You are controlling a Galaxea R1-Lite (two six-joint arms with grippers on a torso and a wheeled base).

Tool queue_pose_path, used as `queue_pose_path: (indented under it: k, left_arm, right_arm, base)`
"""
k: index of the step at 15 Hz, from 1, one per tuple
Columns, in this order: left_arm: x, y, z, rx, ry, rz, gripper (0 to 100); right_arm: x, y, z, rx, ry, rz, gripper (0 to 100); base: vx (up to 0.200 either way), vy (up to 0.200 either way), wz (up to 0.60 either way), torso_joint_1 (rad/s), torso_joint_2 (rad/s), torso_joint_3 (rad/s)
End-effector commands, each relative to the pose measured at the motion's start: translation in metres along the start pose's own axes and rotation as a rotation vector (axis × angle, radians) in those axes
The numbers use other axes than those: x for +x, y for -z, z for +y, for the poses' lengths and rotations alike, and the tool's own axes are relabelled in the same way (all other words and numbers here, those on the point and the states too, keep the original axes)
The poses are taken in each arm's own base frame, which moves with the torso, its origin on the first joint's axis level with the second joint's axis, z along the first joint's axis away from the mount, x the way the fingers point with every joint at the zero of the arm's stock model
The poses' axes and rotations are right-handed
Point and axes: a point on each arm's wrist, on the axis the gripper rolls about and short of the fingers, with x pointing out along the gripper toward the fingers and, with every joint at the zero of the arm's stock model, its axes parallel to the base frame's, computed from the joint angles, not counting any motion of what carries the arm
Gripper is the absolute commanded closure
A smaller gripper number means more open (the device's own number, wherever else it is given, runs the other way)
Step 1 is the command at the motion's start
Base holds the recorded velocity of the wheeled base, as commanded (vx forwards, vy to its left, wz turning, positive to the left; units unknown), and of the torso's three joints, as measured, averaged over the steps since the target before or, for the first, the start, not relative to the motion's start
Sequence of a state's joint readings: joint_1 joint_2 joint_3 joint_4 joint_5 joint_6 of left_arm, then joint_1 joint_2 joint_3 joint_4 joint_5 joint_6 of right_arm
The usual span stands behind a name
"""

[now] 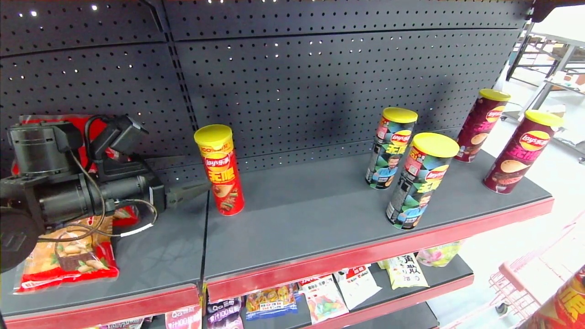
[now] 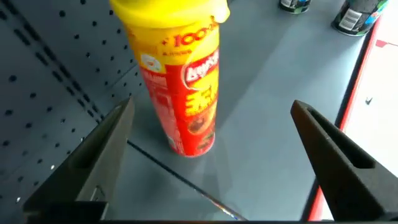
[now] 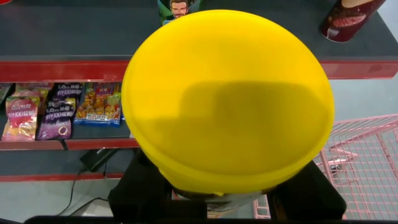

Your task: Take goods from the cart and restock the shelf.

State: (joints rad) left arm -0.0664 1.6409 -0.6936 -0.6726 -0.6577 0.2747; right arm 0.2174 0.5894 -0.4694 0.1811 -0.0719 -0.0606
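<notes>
Held can: cut off at head view's corner; body hidden behind own yellow lid (label unreadable). Snack bag partly behind left arm.

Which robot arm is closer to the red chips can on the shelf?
Left. The left end effector, open, sits just beside the red can. The right end effector holds a yellow-lidded can, off the shelf, by the cart.

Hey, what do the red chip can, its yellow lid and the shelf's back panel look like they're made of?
Red chip can: likely a cardboard tube with glossy printed wrap, given its sheen. Yellow lid: probably smooth plastic, one even colour. Back panel: seemingly dark matte-painted metal, with regular rows of punched holes.
</notes>
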Motion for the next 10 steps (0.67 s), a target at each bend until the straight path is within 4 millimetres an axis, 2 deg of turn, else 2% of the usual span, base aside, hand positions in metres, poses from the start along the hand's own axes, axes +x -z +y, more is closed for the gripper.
queue_pose_path:
  k: [1,2,6,10]
  left_arm:
    - [0.008,0.002,0.006,-0.004,0.02,0.002,0]
    - [0.008,0.002,0.006,-0.004,0.02,0.002,0]
    - [0.03,0.001,0.023,0.049,0.019,-0.049,0]
    - [0.04,0.002,0.029,0.058,0.057,-0.067,0]
  right_arm:
    - [0.002,-0.001,0.0,0.0,-0.001,0.007,100]
    - [0.002,-0.001,0.0,0.0,-0.001,0.007,100]
    - [0.004,-0.005,0.0,0.0,-0.001,0.013,100]
    - [0.004,-0.006,0.0,0.0,0.002,0.01,100]
  base:
    - [0.0,0.0,0.0,0.0,0.0,0.0]
    - [0.0,0.0,0.0,0.0,0.0,0.0]
    - [0.0,0.0,0.0,0.0,0.0,0.0]
    - [0.0,0.0,0.0,0.0,0.0,0.0]
